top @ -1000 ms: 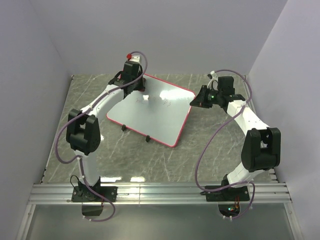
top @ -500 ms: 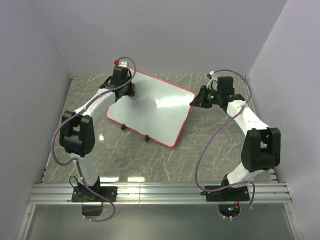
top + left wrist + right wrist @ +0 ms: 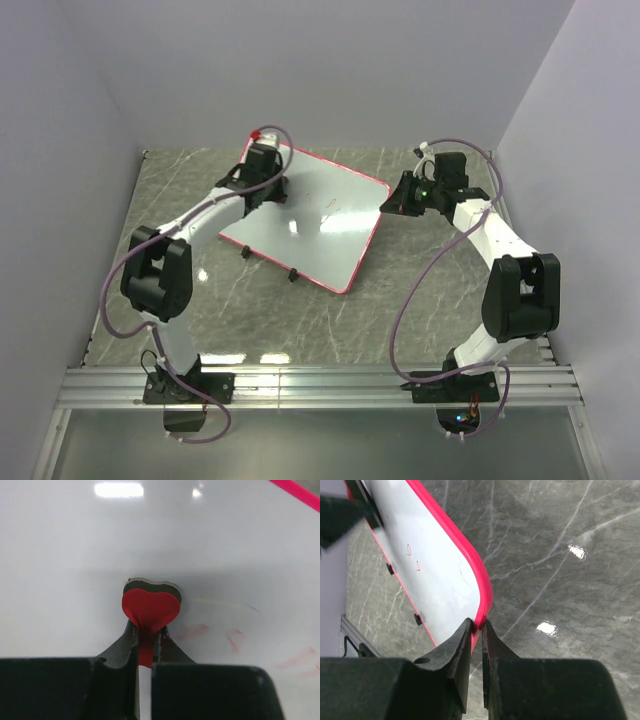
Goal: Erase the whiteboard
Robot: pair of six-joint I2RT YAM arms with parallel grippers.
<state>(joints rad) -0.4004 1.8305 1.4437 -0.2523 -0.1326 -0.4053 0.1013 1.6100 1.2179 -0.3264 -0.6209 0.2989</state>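
Grey marble-patterned table [image 3: 420, 290] underneath, and over it, centre and toward the far side, is the large white rectangular whiteboard with the thin red frame [image 3: 320, 225], held up at a slant. Right claw [image 3: 476, 627] is clamped tight on the board's red rim at its right corner. Left claw [image 3: 145, 630] is over the far left part of the board, pinched shut on a small red heart-shaped eraser with a grey felt face [image 3: 151, 607], felt against the white surface. Faint red smudges [image 3: 235, 640] sit just right of the eraser. Two small black clips [image 3: 294, 275] line the board's near edge.
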